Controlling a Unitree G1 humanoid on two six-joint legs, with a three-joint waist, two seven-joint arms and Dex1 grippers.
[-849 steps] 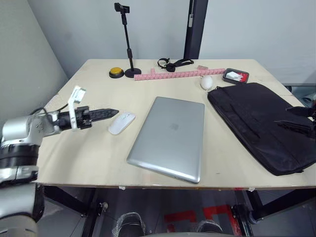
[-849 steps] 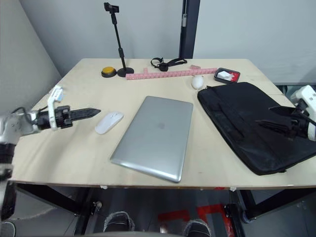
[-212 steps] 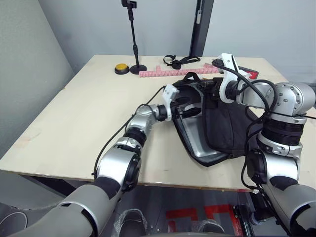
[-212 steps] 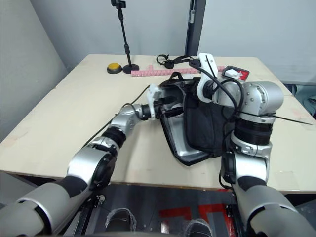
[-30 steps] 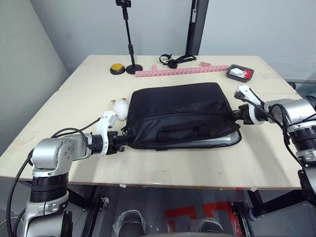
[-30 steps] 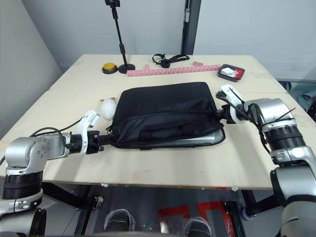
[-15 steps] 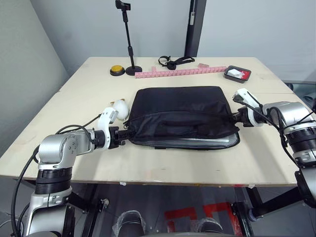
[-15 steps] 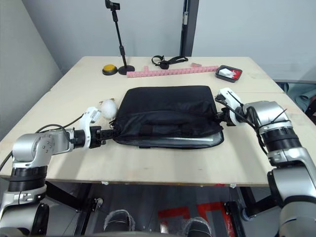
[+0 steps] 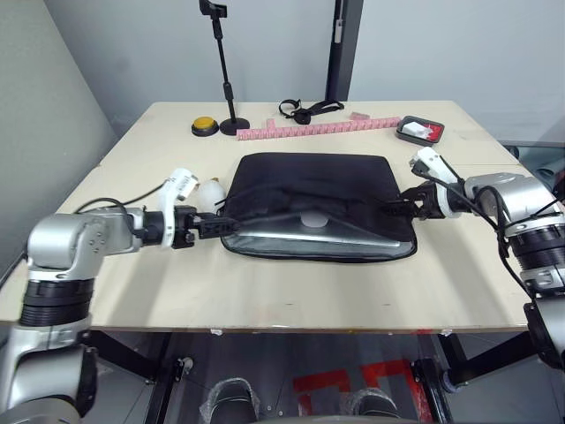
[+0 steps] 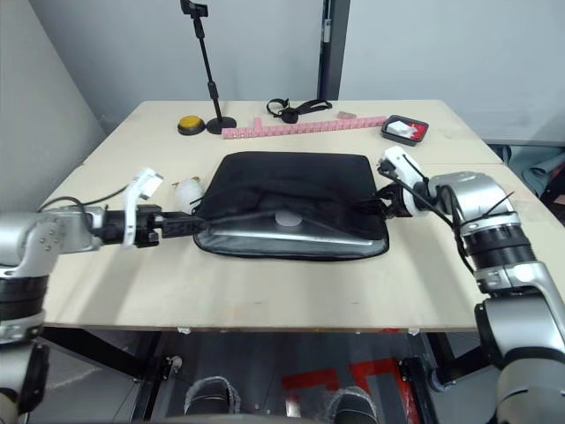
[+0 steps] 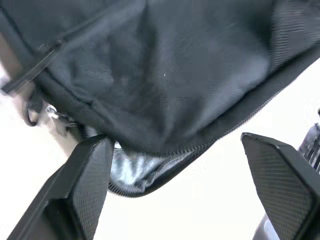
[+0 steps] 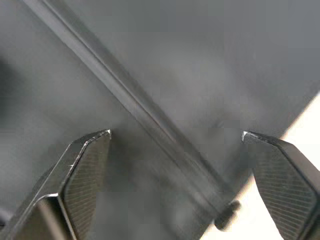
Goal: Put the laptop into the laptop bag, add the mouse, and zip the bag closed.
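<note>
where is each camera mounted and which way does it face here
Left eye and right eye views: on the head, facing forward and down over the table; both arms show.
Left wrist view: along the open left tool at the laptop bag.
Right wrist view: along the open right tool at the bag.
Shared: the bag.

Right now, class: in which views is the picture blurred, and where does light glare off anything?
Right wrist view: the bag is smeared with blur. Left wrist view: bag fabric mostly sharp, soft at one edge. Left eye view: sharp, a pale sheen on the laptop inside the open bag.
</note>
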